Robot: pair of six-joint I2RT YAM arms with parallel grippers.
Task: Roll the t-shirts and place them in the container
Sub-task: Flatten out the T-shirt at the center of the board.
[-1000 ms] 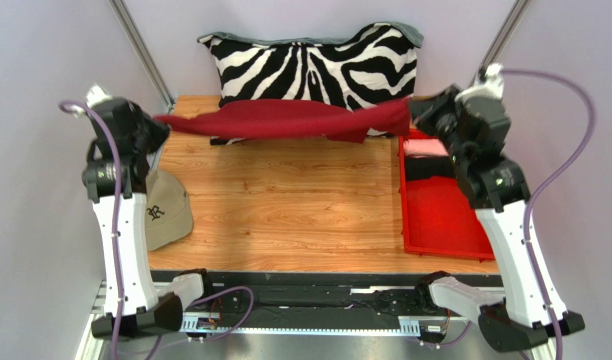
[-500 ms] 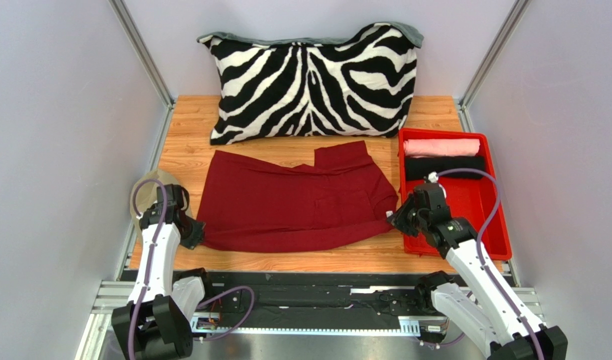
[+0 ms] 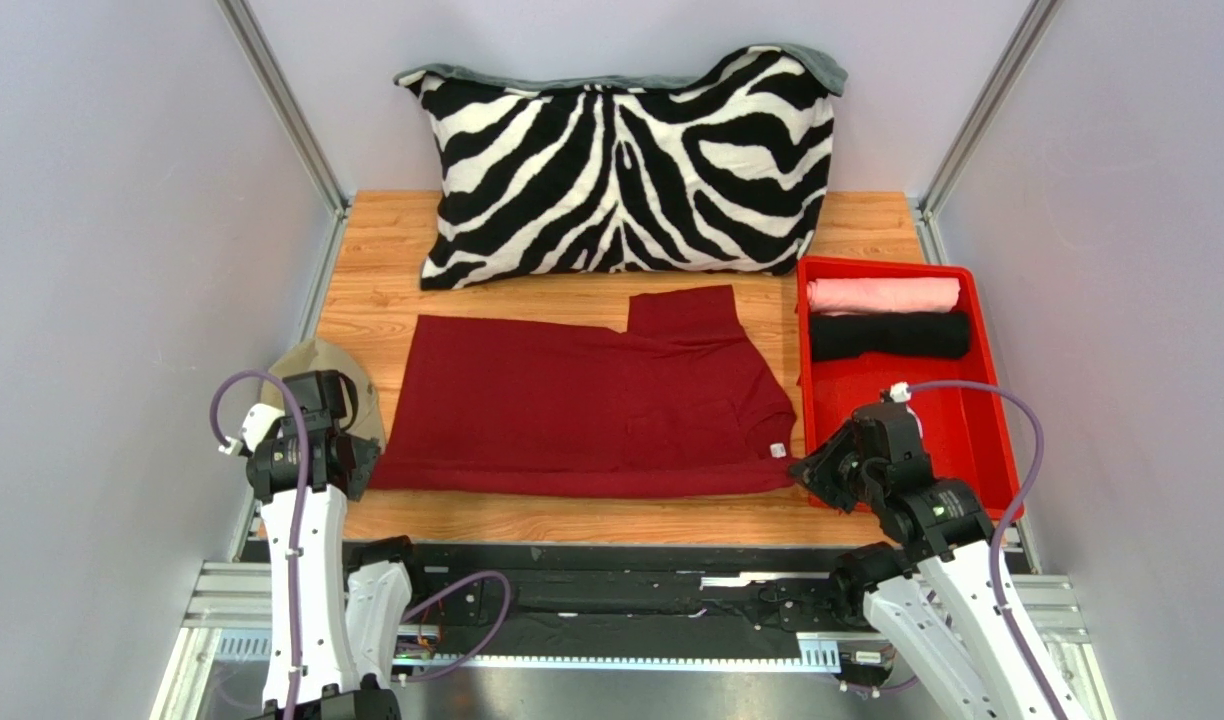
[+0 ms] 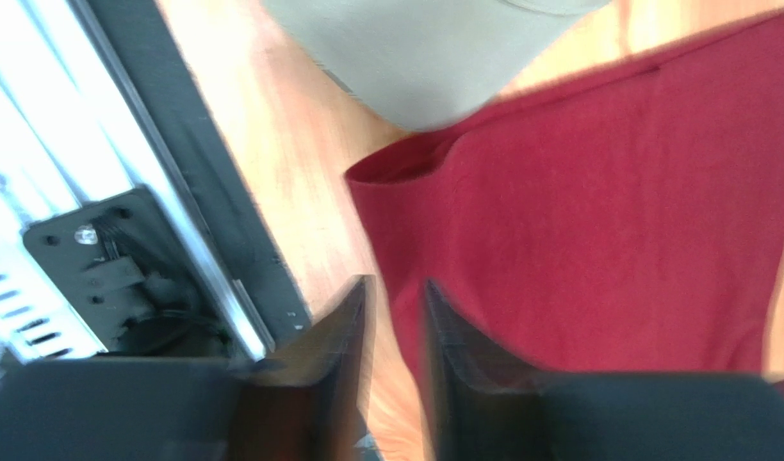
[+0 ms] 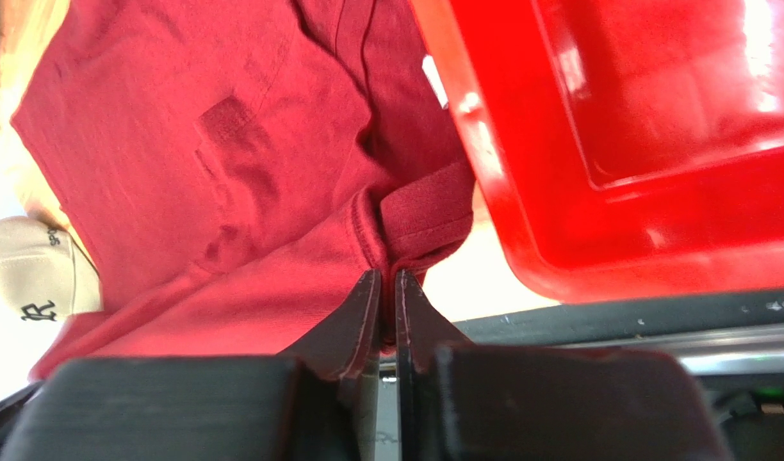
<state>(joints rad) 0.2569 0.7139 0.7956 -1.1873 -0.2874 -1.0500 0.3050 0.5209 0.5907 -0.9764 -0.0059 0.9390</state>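
A dark red t-shirt (image 3: 588, 405) lies spread flat on the wooden table, its small white neck label (image 3: 778, 449) near the right hem. My left gripper (image 3: 360, 462) sits at the shirt's near left corner. In the left wrist view it (image 4: 396, 293) is open, with bare wood between the fingers and the shirt's (image 4: 608, 211) edge beside the right finger. My right gripper (image 3: 803, 468) is at the near right corner. In the right wrist view it (image 5: 387, 279) pinches a fold of the shirt (image 5: 223, 144). A pink rolled t-shirt (image 3: 883, 294) and a black one (image 3: 889, 336) lie in the tray.
The bright red tray (image 3: 964, 428) stands at the right, close beside my right gripper (image 5: 636, 144). A zebra-striped pillow (image 3: 626, 158) fills the back of the table. A beige cap (image 3: 310, 375) lies at the left edge behind my left gripper.
The dark red shirt, held up in front of the pillow a second ago, has been drawn toward the near edge and laid flat. My left gripper has opened and let go of it.
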